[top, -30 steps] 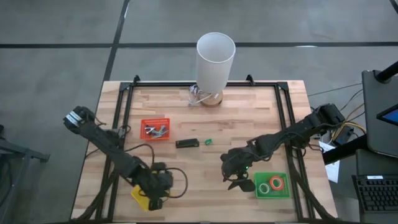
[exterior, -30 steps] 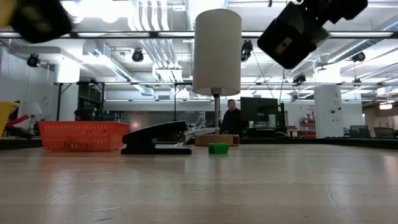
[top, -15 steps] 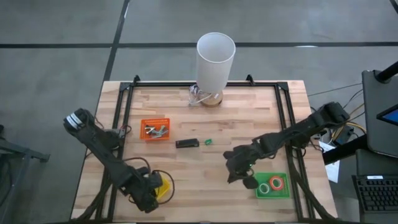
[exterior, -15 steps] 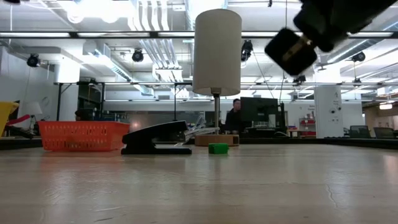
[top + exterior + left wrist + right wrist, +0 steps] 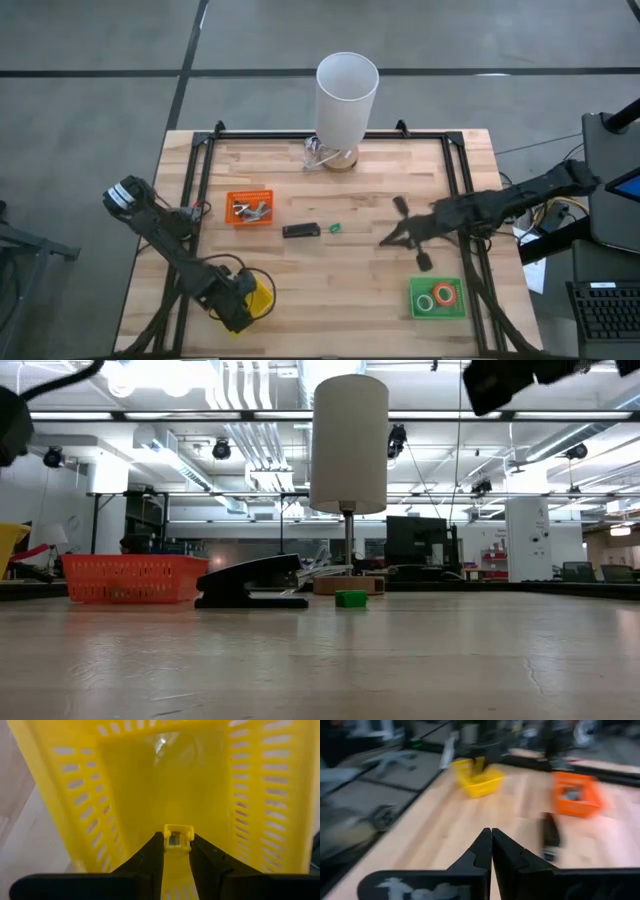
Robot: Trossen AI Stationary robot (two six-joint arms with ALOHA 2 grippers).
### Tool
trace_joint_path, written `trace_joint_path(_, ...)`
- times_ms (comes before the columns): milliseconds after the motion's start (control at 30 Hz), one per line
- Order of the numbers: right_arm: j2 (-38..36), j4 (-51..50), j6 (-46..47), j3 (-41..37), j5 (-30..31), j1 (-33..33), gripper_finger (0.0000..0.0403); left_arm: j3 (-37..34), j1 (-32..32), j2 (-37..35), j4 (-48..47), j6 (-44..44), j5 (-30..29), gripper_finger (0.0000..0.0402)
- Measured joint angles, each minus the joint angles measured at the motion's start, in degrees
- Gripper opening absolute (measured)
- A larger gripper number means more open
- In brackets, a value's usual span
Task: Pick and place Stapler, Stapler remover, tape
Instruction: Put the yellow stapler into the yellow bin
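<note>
The black stapler (image 5: 300,230) lies flat at mid-table, with a small green tape ring (image 5: 335,227) just to its right. Grey stapler removers (image 5: 252,210) lie in the orange tray (image 5: 232,197). Two tape rings (image 5: 445,294) sit in the green tray (image 5: 415,288) at the near right. My left gripper (image 5: 240,305) holds a small yellow thing over a yellow tray (image 5: 260,297) at the near left. My right gripper (image 5: 385,240) hangs shut and empty above the table, between the stapler and the green tray. My left gripper pinches the small yellow thing between its two fingers (image 5: 150,855), and its wrist view looks past them into the tray's slotted inside. The tray is not held; it stands beneath the fingers.
A tall white cylinder (image 5: 347,90) on a round wooden base stands at the far middle, with cables beside it. A black frame (image 5: 200,160) runs along the table's edges. Bare wood lies between the stapler and the near edge.
My right gripper has shut, risen, and swung from beside the green tray toward the far edge and mid-table. My left gripper has turned and come down over the yellow tray.
</note>
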Motion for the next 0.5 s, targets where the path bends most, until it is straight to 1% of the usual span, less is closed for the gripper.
trace_joint_path(133, -10.1, 2.7, 1.6, -7.0, 5.5, -1.2, 0.0008, -1.8, 0.2, 0.0, 4.3, -0.4, 0.0, 0.0091)
trace_joint_path(200, -14.5, 3.1, 0.5, -10.4, 5.2, -1.5, 0.0008, -2.7, 0.2, 0.0, 6.4, -0.5, 0.0, 0.0092)
trace_joint_path(300, -19.9, 2.5, -1.7, -14.8, 3.2, -1.5, 0.0008, -3.0, 0.2, 0.0, 7.9, -0.5, 0.2, 0.0089)
trace_joint_path(500, -28.0, 2.5, 1.6, -22.2, 2.9, -1.4, 0.0008, -3.1, 0.6, 0.0, 7.8, 0.0, 0.4, 0.0082)
